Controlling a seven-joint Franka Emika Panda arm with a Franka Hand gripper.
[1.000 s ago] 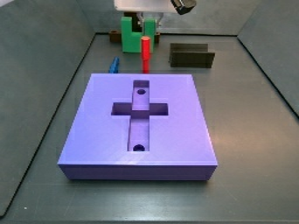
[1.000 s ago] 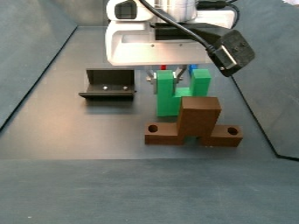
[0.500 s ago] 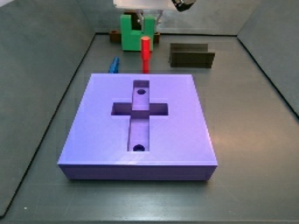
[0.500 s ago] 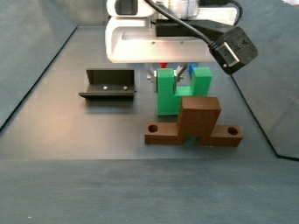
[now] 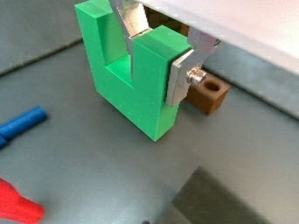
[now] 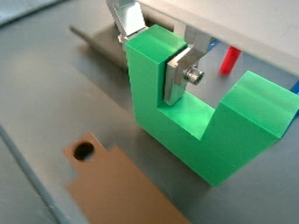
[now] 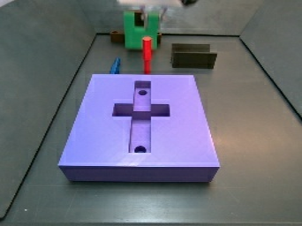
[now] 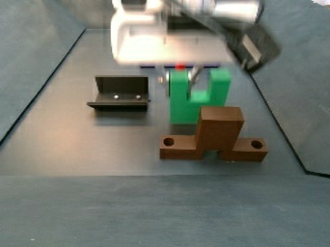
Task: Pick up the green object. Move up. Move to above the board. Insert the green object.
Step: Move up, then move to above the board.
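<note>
The green object (image 5: pixel 122 83) is a bright green U-shaped block, upright at the back of the floor in one side view (image 7: pixel 131 36) (image 8: pixel 194 101). My gripper (image 5: pixel 155 54) is shut on one of its upright arms, with a silver finger (image 6: pixel 177 77) pressed on each side, as both wrist views show (image 6: pixel 152 52). In a side view the gripper (image 8: pixel 180 69) is blurred above the block. The block's base is at or just above the floor. The purple-blue board (image 7: pixel 177 132) with its cross recess lies well in front, apart from the gripper (image 7: pixel 144 19).
A red peg (image 7: pixel 147 53) stands next to the green object, and a blue piece (image 7: pixel 116 65) lies by the board's far corner. The dark fixture (image 8: pixel 119 94) stands to one side. A brown piece (image 8: pixel 217 133) sits close beside the green block.
The gripper, shut on the green object, has risen slightly and now looks motion-blurred. The other pieces have not moved.
</note>
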